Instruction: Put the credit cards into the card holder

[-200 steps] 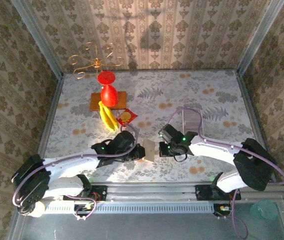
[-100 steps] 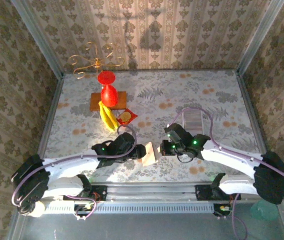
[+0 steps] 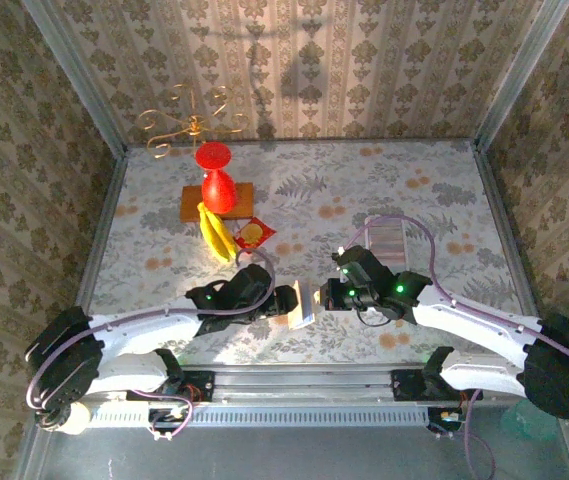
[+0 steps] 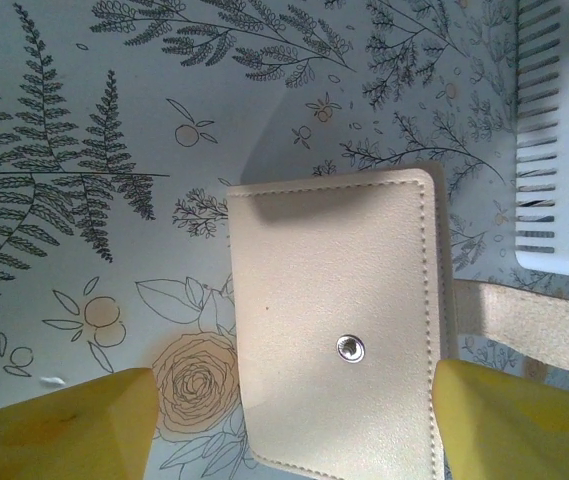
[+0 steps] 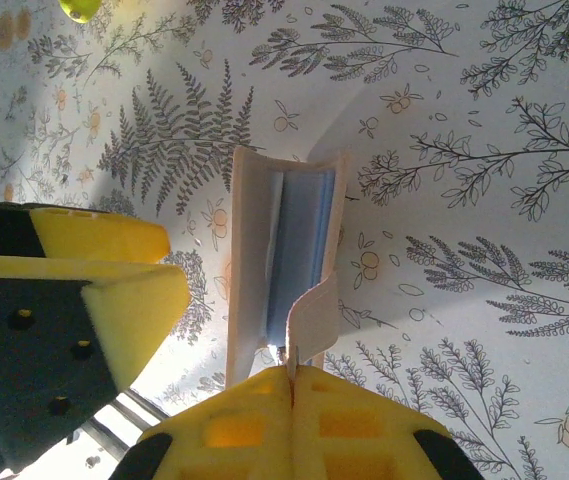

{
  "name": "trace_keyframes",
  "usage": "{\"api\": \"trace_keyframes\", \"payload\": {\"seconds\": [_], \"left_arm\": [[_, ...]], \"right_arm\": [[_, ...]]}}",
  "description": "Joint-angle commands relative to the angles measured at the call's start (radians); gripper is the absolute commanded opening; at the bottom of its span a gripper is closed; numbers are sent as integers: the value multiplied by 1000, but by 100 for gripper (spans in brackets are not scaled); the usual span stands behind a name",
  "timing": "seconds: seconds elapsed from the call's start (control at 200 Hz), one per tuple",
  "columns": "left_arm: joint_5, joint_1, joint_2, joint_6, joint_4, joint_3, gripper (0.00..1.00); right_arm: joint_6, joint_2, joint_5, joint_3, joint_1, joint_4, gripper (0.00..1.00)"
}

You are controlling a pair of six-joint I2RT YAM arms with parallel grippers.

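Note:
The card holder (image 4: pixel 339 320), a tan wallet with a small metal snap, stands on edge on the table between the two arms (image 3: pixel 303 303). My left gripper (image 4: pixel 289 425) is open around its lower part. One yellow finger (image 4: pixel 64 430) is well clear of it, and the other (image 4: pixel 514 420) is next to its edge. My right gripper (image 5: pixel 292 378) is shut on the card holder's closing strap (image 5: pixel 312 325). Bluish clear plastic sleeves show inside the open fold. In the top view the left gripper (image 3: pixel 286 301) and right gripper (image 3: pixel 326 293) face each other across the wallet.
A whitish ribbed tray (image 3: pixel 386 240) lies behind the right arm, and its corner appears in the left wrist view (image 4: pixel 554 130). At the back left are a red vase (image 3: pixel 215 180) on a wooden block, bananas (image 3: pixel 214 235), a red-and-yellow packet (image 3: pixel 254 233) and a gold wire ornament (image 3: pixel 186 125).
My left gripper has gone from nearly shut on the card holder to open. The right arm has raised its gripper, still pinching the strap. The wallet shifted slightly.

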Motion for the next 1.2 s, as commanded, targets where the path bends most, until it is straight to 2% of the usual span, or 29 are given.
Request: {"api": "trace_keyframes", "payload": {"seconds": [0.0, 0.275, 0.56, 0.67, 0.87, 1.195], "left_arm": [[19, -5, 18, 5, 44, 43, 74], [-4, -5, 26, 13, 39, 72, 80], [22, -7, 115, 43, -21, 121, 76], [12, -4, 112, 48, -45, 121, 70], [-4, 1, 73, 34, -57, 81, 49], [-39, 21, -26, 4, -101, -1, 31]], "right_arm": [[4, -20, -15, -3, 9, 20, 0], [1, -20, -12, 0, 10, 20, 0], [-4, -23, -9, 5, 9, 17, 0], [-4, -23, 4, 5, 9, 6, 0], [-4, -18, 59, 5, 9, -45, 0], [10, 0, 143, 8, 8, -121, 0]]}}
